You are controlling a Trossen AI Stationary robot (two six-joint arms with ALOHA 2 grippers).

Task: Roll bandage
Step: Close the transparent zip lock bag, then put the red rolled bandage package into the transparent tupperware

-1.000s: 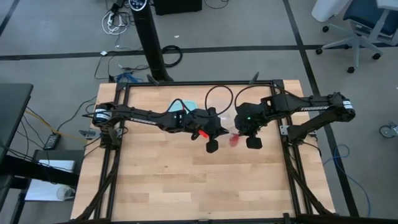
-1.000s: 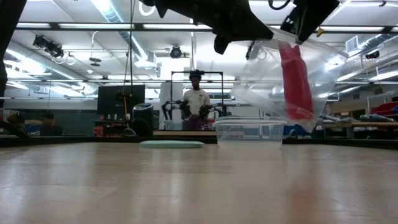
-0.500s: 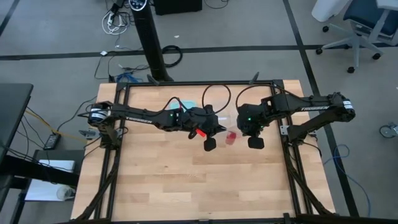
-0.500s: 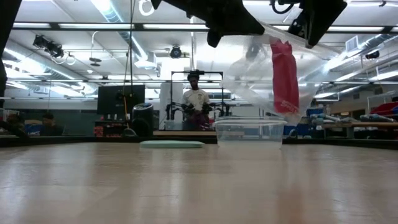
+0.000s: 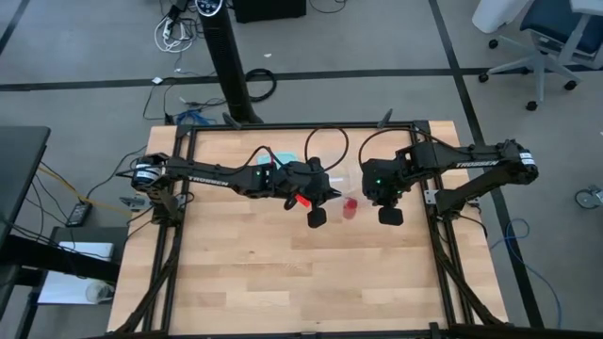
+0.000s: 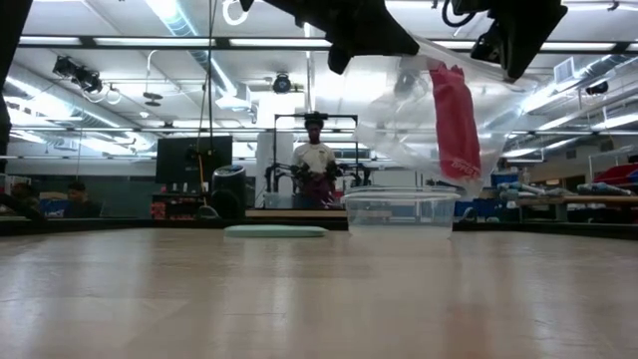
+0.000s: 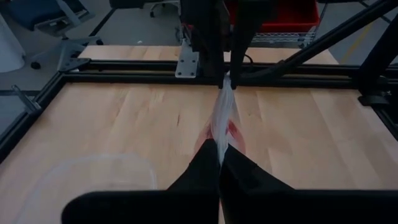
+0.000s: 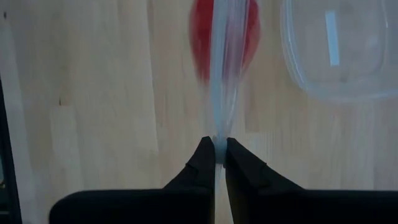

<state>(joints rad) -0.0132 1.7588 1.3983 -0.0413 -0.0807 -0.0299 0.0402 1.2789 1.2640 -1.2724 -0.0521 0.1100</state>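
Note:
A clear plastic bag [image 6: 419, 120] hangs above the table with the red bandage [image 6: 456, 125] inside it. Both grippers are shut on the bag's upper edge: my left gripper [image 5: 334, 196] on the left end, my right gripper [image 5: 369, 201] on the right end. In the low view the left gripper [image 6: 402, 47] and the right gripper [image 6: 496, 60] stand at the picture's top. From the wrist views the bandage [image 8: 200, 37] shows as a red patch behind the bag's film [image 7: 222, 112]. My left gripper pinches the bag's upper edge [image 7: 221, 148] between its two fingers, coming nearly level from the table's left. The film runs taut from there to the other gripper, and the bag hangs clear of the table. My right gripper pinches the bag's edge [image 8: 216, 142] between its two fingers, pointing steeply down from above. The bag with the bandage hangs below the fingers, lifted clear.
A clear plastic container [image 6: 399, 211] stands on the table just behind and below the hanging bag, also seen as a clear container [image 8: 336, 56] in the right wrist view. A pale blue-green lid [image 6: 274, 230] lies to its left. The near half of the wooden table [image 5: 283, 273] is bare.
My right gripper has tipped a little where it stands. The bag's lower part with the bandage has risen slightly and swung toward the table's left. Both grippers have stayed shut on the bag.

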